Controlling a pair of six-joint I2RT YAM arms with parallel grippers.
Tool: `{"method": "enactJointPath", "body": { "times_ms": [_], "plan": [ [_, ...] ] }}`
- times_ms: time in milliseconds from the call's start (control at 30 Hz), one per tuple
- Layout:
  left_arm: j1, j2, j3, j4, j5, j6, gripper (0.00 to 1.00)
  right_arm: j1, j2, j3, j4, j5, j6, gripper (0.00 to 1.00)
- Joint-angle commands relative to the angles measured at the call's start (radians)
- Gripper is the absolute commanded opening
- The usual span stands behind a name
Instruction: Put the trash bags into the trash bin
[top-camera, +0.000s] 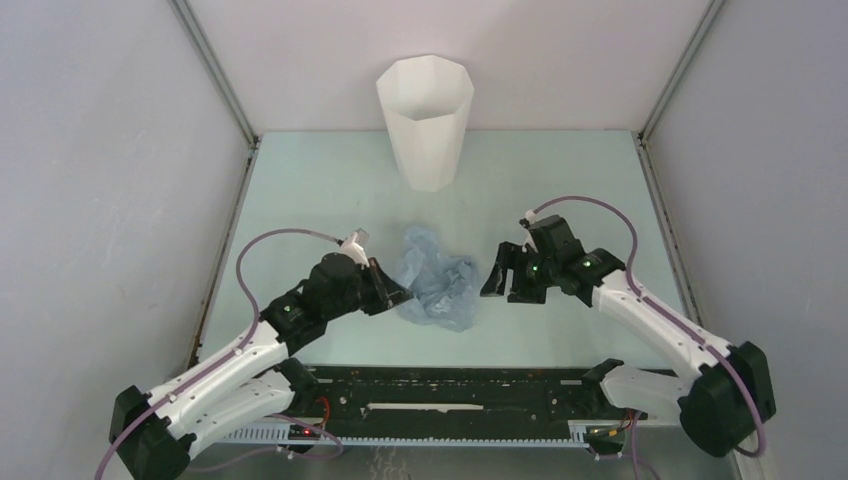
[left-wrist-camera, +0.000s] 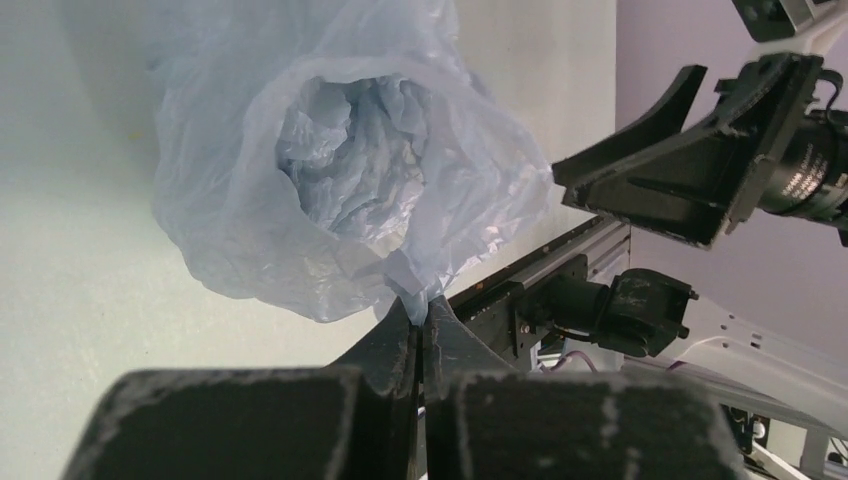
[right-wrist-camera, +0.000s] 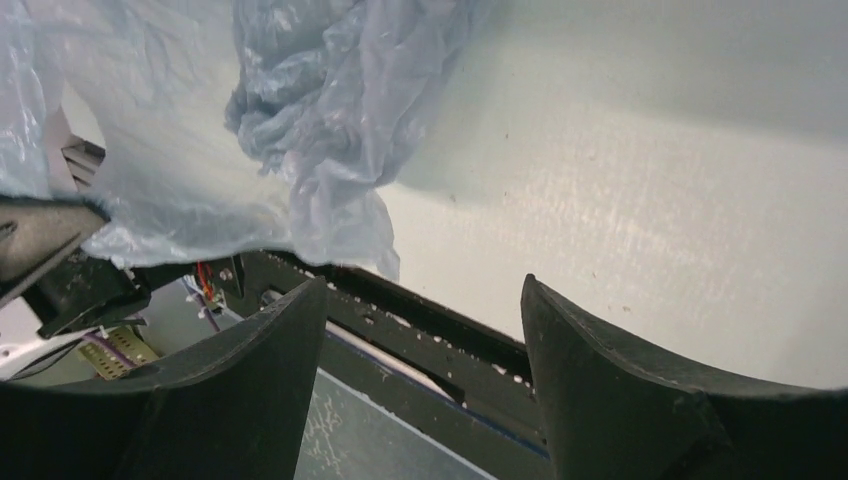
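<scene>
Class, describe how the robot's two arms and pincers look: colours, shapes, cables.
Left arm and right arm: white shells, black joints, a lilac cable looping to each wrist. Left pincer and right pincer: matte black, two curved tapering fingers each.

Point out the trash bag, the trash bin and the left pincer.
trash bag (top-camera: 437, 285), top external view, on the middle of the crumpled film.
trash bin (top-camera: 428, 150), top external view, on its front wall.
left pincer (left-wrist-camera: 420, 318), left wrist view, between the fingertips shut on the bag.
</scene>
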Motion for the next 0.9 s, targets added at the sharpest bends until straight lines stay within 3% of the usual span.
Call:
{"method": "enactJointPath", "body": {
  "times_ms": [0,167,333,567,733,867],
  "plan": [
    [0.0,-0.033,-0.037,0.024,0.003,-0.047,0.0,0.01,0.091,0.002,0.153,0.018,0.008,0.8],
    [0.0,-0.046,-0.066,0.019,0.012,-0.059,0.0,0.006,0.212,0.099,0.13,0.089,-0.134,0.74],
    [0.001,-0.055,-0.105,0.014,0.022,-0.065,0.0,0.064,0.282,0.207,0.117,0.227,-0.237,0.79],
    [0.0,-0.041,-0.136,0.016,0.032,-0.06,0.0,0.123,0.42,0.277,0.128,0.21,-0.215,0.79],
    [0.002,-0.028,-0.144,0.012,0.029,-0.044,0.0,0.23,0.423,0.15,0.16,0.393,-0.19,0.64],
    [0.006,-0.005,-0.158,0.005,0.035,-0.028,0.0,0.238,0.372,0.074,0.193,0.418,-0.197,0.5]
  ]
}}
